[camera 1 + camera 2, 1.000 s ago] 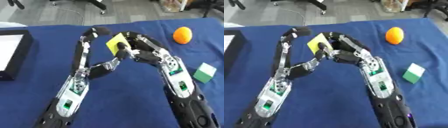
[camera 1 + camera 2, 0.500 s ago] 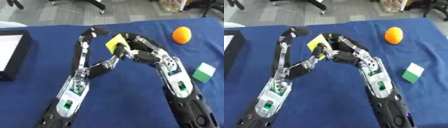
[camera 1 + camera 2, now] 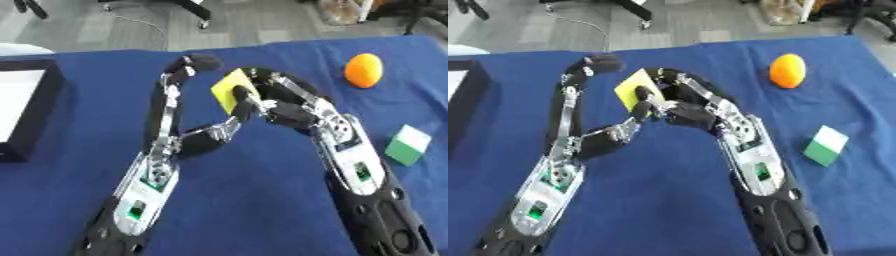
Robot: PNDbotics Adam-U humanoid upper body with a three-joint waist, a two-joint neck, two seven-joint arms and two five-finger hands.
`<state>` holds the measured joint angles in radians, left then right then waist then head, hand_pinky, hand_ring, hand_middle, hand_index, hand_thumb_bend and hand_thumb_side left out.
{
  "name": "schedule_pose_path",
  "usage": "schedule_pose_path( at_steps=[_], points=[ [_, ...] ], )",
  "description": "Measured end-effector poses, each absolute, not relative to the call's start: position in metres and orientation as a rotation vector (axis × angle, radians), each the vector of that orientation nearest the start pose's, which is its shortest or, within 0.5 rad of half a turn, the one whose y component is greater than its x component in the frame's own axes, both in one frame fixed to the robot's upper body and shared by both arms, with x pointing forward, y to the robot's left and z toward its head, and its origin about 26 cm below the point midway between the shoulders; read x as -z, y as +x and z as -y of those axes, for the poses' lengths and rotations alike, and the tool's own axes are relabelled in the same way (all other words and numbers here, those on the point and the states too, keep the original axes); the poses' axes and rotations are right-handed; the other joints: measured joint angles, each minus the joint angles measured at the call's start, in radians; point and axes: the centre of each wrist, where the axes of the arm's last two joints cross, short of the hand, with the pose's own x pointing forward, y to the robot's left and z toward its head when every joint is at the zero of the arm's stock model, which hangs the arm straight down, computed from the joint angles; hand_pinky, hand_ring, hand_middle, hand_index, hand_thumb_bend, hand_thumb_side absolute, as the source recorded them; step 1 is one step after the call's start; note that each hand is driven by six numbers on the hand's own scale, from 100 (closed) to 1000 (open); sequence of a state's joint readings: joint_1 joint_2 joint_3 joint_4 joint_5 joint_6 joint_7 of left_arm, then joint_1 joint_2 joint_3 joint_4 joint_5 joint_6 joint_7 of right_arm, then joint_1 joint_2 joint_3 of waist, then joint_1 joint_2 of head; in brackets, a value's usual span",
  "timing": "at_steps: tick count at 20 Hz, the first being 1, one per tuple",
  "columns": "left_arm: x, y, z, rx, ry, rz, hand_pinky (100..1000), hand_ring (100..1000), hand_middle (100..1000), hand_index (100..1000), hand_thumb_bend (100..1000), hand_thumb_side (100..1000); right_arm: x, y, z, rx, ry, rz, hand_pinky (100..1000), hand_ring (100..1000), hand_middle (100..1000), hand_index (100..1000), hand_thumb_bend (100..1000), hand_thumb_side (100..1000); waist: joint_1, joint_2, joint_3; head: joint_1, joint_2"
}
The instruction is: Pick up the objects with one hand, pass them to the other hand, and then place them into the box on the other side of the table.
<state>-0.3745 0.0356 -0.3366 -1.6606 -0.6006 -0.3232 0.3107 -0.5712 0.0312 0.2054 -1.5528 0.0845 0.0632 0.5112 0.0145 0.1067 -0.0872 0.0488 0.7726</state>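
My right hand [image 3: 284, 102] is up over the blue bench [image 3: 254, 200], fingers curled round the yellow block [image 3: 229, 90], which sits tilted in the grasp. My left hand [image 3: 188, 107] is right against it, one finger arched in the air to the block's left, thumb touching beneath. Orange ball [image 3: 364, 70] and green-and-white cube [image 3: 408, 145] lie well off to the right of my fingers; black box [image 3: 35, 112] far left.

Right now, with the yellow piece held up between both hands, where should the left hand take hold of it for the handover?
Probably the free left edge of the yellow piece, coming in from the left. It stands tilted on edge, and the right hand covers its right side, so only the left and upper edges are bare. The left hand is already beside it.
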Motion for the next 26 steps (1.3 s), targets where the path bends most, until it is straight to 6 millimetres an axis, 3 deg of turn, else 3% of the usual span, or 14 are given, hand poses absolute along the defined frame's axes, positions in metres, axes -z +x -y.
schedule_pose_path(
  at_steps=[12, 26],
  points=[
    [-0.1055, 0.3265, -0.1197, 0.644, 0.349, 2.454, 856, 788, 684, 756, 478, 298, -0.1595, 0.3688, 0.1051, -0.935, 0.543, 1.879, 600, 396, 550, 614, 100, 455, 0.000, 0.000, -0.004, 0.001, 0.000],
    [-0.1040, 0.3272, -0.1163, 0.481, 0.462, 2.468, 848, 785, 709, 784, 421, 233, -0.1608, 0.3669, 0.1023, -0.954, 0.569, 1.872, 598, 395, 546, 613, 100, 454, 0.000, 0.000, -0.007, 0.002, 0.000]
  ],
)
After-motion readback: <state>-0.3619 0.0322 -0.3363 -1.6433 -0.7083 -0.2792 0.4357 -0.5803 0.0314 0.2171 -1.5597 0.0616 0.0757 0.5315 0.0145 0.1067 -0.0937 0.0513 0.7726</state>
